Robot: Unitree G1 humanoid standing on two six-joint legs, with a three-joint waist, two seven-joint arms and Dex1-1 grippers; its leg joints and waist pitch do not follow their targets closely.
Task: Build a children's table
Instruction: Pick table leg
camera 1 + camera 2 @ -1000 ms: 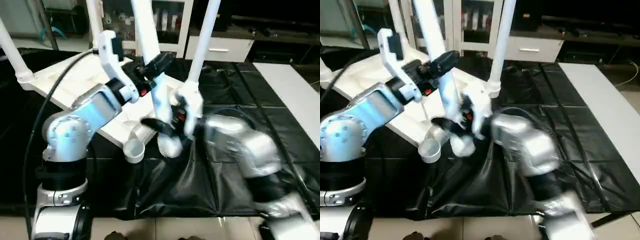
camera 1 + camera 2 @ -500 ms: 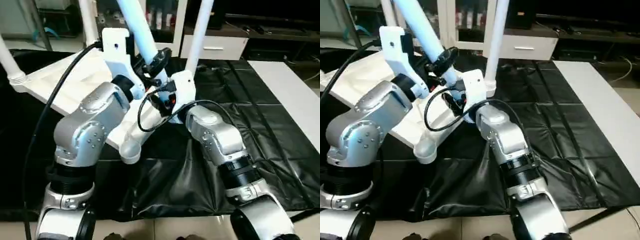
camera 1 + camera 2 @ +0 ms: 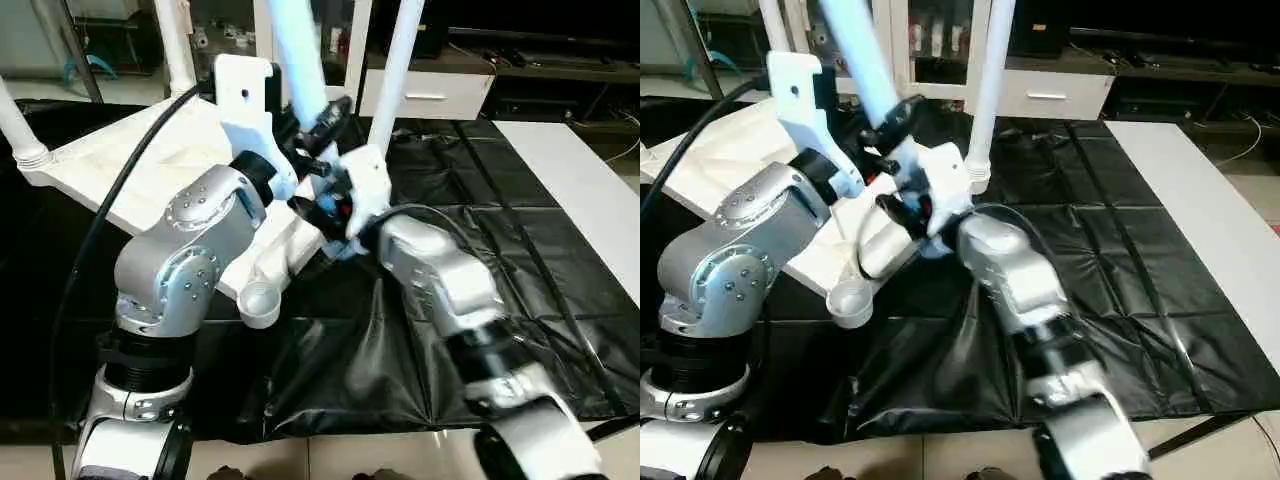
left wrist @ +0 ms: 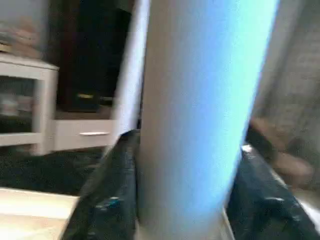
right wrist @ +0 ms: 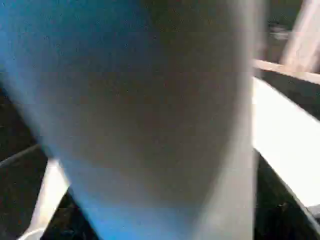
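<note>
Here the fourth leg [image 3: 300, 60] is the step in hand. The tabletop [image 3: 150, 165] lies upside down on the black-covered work surface [image 3: 1110, 230], tilted, ribbed underside up. Three other legs already stand in corner sockets — one at the far left [image 3: 18, 125], one at the back [image 3: 172, 45], one at the right [image 3: 398, 70]. The near corner socket [image 3: 258, 303] is open and empty, a round cup at the tabletop's front corner.

Both arms hold the loose leg above the tabletop. The left gripper [image 3: 322, 118] is clamped on it higher up; in the left wrist view its black fingers [image 4: 107, 195] press against both sides of the leg. The right gripper [image 3: 325, 212] grasps the same leg lower, near its thick end, with its dark fingers at either side of the shaft in the right wrist view.

As I judge it, the next move calls for swinging the thick end down and toward the empty socket, lining it up and seating it straight — a skewed entry would likely jam.

The legs are smooth, white, round and tapered. The tabletop is hard matte plastic with moulded ribs. The black cover is thin, glossy and creased, bunched near the front edge.
</note>
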